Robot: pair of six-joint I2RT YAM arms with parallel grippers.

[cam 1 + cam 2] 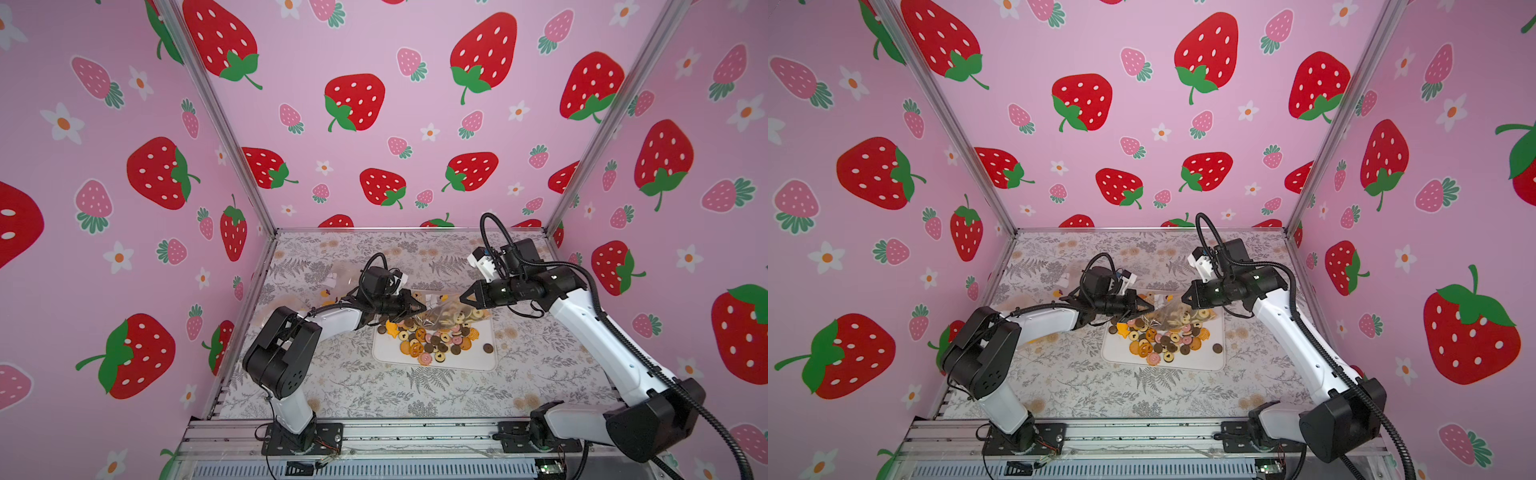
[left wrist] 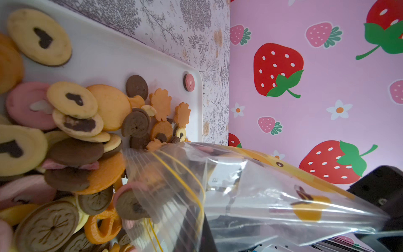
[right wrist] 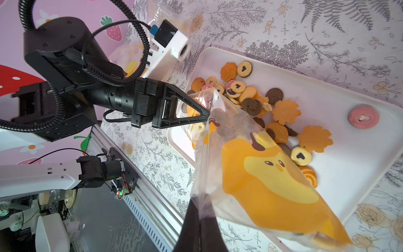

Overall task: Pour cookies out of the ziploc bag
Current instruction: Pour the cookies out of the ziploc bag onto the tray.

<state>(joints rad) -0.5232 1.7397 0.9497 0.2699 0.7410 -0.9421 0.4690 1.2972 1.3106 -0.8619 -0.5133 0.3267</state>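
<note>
The ziploc bag (image 3: 261, 174) hangs stretched between the two pincers, above the white tray (image 1: 473, 361). The right pincer (image 3: 197, 205) is pressed together on the bag's closed end. The left pincer (image 3: 206, 115) looks pinched on the edge by the zip, where the mouth sags. Most cookies (image 1: 432, 338) lie heaped on the tray under the pincers; a few sit inside the bag near the left pincer. To finish well, I judge the right pincer should lift its end higher. The left should hold the mouth low over the tray, with small shakes, so nothing rolls onto the table (image 1: 332, 374).
</note>
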